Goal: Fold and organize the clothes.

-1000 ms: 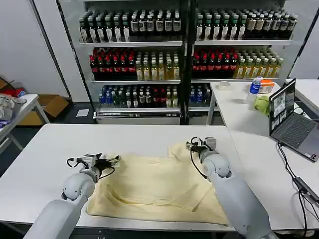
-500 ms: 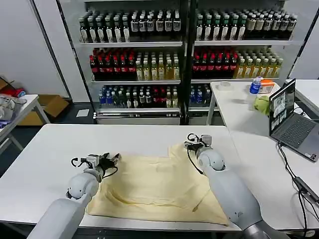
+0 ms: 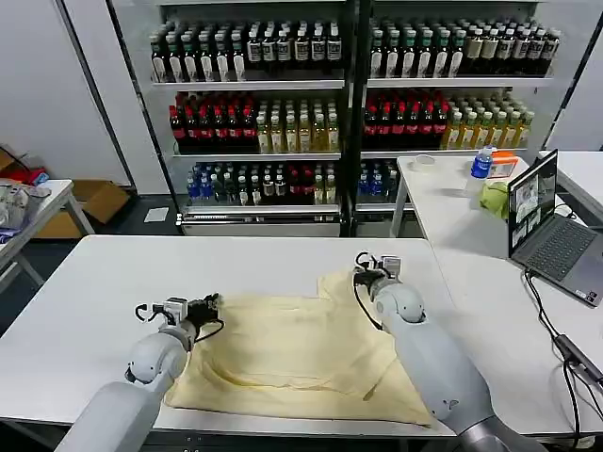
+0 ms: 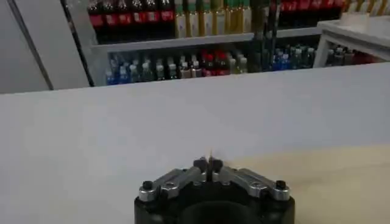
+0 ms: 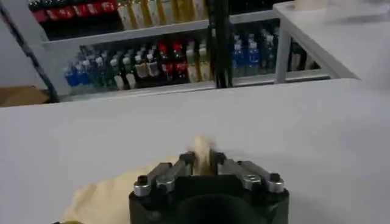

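- Task barely begun, we judge: the shirt lies spread and rumpled on the table, no clean fold yet. Whole fold sequence plus tidying is left.
- Shirt sits between the two grippers, reaching back toward the robot's body from both.
- Right gripper at the shirt's far right corner. In the wrist view, right gripper has its jaws pressed on a bit of cream fabric, w/ the rest of the cloth trailing behind it.
- Left gripper at the far left edge. Wrist view shows left gripper w/ tips pressed together; a thin pale sliver sticks up between them, prob. shirt edge, but we can't confirm.
- Hidden: right arm covers the shirt's right side; near hem partly behind both arms; neck label not made out.
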Motion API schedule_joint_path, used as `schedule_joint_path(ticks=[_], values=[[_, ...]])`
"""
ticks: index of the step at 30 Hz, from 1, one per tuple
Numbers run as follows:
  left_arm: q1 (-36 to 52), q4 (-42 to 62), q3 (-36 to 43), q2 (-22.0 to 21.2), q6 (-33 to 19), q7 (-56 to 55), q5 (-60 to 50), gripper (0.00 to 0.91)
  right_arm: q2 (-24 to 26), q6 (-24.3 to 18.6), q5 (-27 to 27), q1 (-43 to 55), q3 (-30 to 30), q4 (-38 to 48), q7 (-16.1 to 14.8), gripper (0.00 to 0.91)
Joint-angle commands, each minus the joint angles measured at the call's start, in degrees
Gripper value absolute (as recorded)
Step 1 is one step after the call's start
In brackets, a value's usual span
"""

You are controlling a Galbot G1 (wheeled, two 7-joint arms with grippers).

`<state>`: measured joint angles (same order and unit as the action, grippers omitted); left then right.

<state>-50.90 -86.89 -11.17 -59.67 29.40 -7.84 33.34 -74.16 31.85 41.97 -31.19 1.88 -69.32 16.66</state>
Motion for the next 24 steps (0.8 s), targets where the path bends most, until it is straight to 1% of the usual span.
schedule_joint_path(ticks=[1, 4, 6, 9, 12, 16, 24], values=[[-0.49, -0.40, -0.17, -0.07, 0.05, -0.02, 0.24, 0.010, -0.13, -1.72, 0.05, 0.09, -0.05, -0.77, 0.06, 0.000], [-0.92, -1.76, -1.07, 0.21, -0.22, -0.12, 1.02, 0.020, 0.26, -3.07, -0.39, -0.33, -0.02, -2.37, -0.29, 0.000], [-1.36, -3.25, -2.02, 0.60, -0.24, -0.17, 1.67, 0.020, 0.87, -3.98, -1.08, -1.02, 0.06, -4.90, -0.49, 0.000], [-2.89, -6.11, -3.47, 1.29, 0.08, -0.36, 2.75, 0.010, 1.35, -4.52, -1.73, -1.68, 0.43, -7.04, -0.08, 0.000], [-4.75, -9.01, -4.90, 2.14, 0.26, -0.49, 3.51, 0.020, 2.09, -5.04, -1.99, -2.57, 0.82, -9.55, 0.31, 0.000], [-6.87, -12.17, -6.78, 2.41, 0.35, -0.55, 4.31, 0.020, 3.08, -5.07, -1.99, -4.02, 1.44, -12.85, 0.55, 0.000], [-12.22, -18.48, -11.51, 3.09, 0.72, -0.46, 6.30, 0.010, 7.13, -3.22, -1.70, -11.82, 4.74, -26.36, 1.00, 0.000]])
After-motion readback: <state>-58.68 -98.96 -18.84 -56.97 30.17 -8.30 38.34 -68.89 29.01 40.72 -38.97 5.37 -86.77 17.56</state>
